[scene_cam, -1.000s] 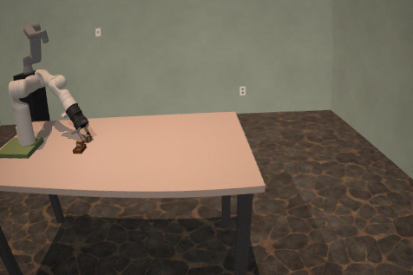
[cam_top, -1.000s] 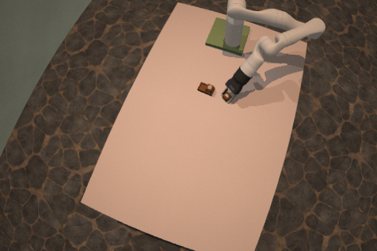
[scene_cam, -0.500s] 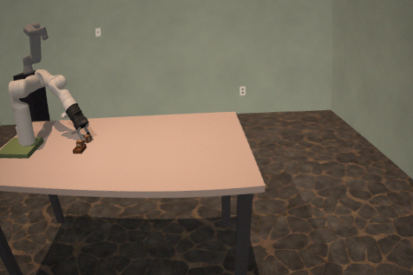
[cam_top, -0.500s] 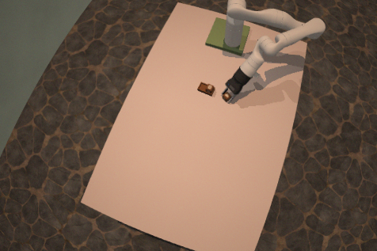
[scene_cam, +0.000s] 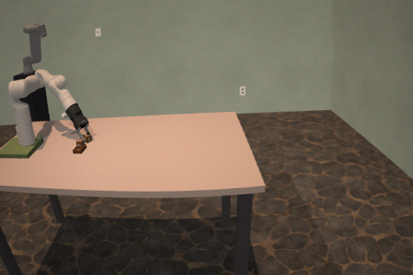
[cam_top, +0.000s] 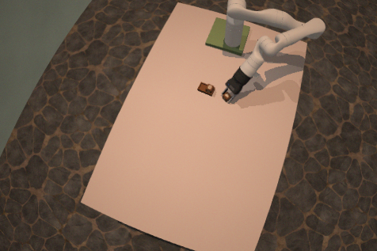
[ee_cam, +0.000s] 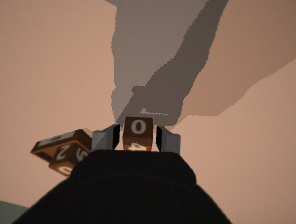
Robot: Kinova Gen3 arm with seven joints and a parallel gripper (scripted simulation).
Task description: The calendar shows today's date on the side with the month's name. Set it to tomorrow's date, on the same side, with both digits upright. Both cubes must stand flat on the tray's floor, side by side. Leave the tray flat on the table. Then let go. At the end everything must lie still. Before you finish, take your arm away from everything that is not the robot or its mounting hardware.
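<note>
A small brown wooden tray (cam_top: 204, 88) lies on the pink table top, with one digit cube (cam_top: 211, 88) in it. In the wrist view the tray (ee_cam: 62, 150) is at the lower left and a 2 shows on it. The second cube (cam_top: 226, 96) stands on the table to the right of the tray, outside it. In the wrist view this cube (ee_cam: 137, 132) shows a 0 on one face and a 4 on another. My gripper (ee_cam: 138, 134) is open, with one finger on each side of this cube, low at the table. The top and exterior views are too small to show finger contact.
The arm's base stands on a green plate (cam_top: 227, 36) at the far end of the table. The table's edges are far from the tray (scene_cam: 80, 148) on all sides but the base side.
</note>
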